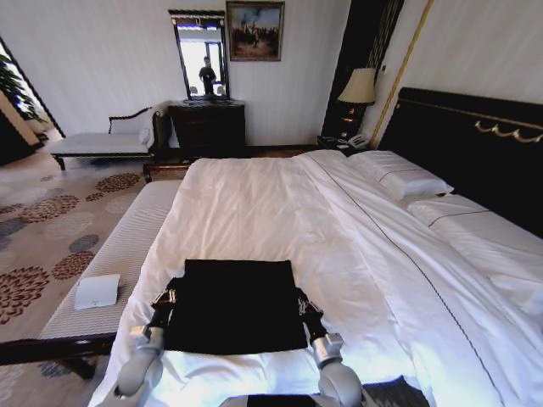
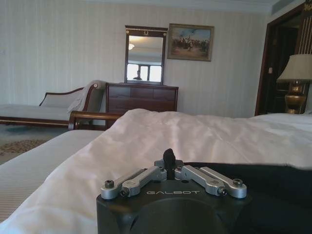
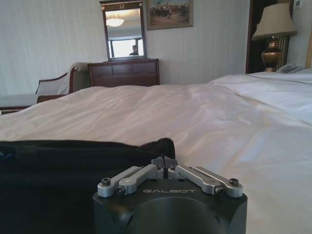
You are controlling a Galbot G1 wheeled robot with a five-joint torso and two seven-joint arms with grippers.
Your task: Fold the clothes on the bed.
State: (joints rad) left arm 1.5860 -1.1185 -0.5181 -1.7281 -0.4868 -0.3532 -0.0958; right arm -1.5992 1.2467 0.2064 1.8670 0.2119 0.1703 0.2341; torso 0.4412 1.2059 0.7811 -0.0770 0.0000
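Black cloth, the T-shirt (image 1: 233, 303), lies as a flat rectangle on the near part of the white bed (image 1: 280, 203), between my arms. My left claw (image 1: 166, 297) and right claw (image 1: 303, 299) each pinch a side edge (pressed together, fabric between), equally near, long axis running across me.

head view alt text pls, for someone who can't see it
A black T-shirt, folded into a neat rectangle, lies on the near end of a large white bed, with the left gripper at its left edge and the right gripper at its right edge. A striped bench with a small white box stands to the left.
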